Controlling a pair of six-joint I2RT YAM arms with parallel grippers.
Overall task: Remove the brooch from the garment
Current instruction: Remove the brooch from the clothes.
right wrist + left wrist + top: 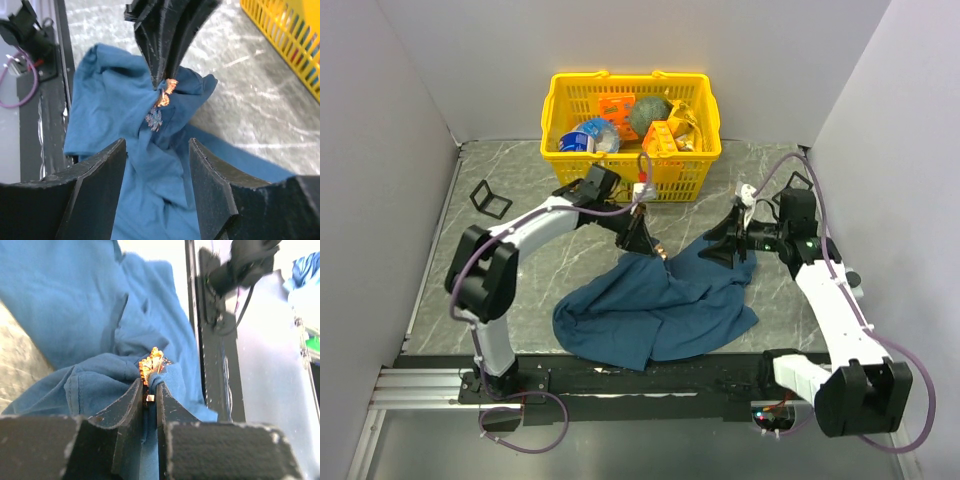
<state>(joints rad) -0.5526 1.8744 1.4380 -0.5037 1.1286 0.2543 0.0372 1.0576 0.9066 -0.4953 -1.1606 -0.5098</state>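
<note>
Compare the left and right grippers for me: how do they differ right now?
The left gripper has its fingers pinched on the brooch and a fold of the garment. The right gripper has its fingers apart, holding nothing. The left touches the garment at a raised peak, while the right appears clear of it. Both aim at that same bunched spot.

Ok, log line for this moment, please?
left gripper: shut on brooch | right gripper: open, above blue garment, holding nothing | brooch: not yet off blue garment

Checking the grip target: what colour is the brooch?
Orange-red brooch, against the blue garment; clearest in the left wrist view.
</note>
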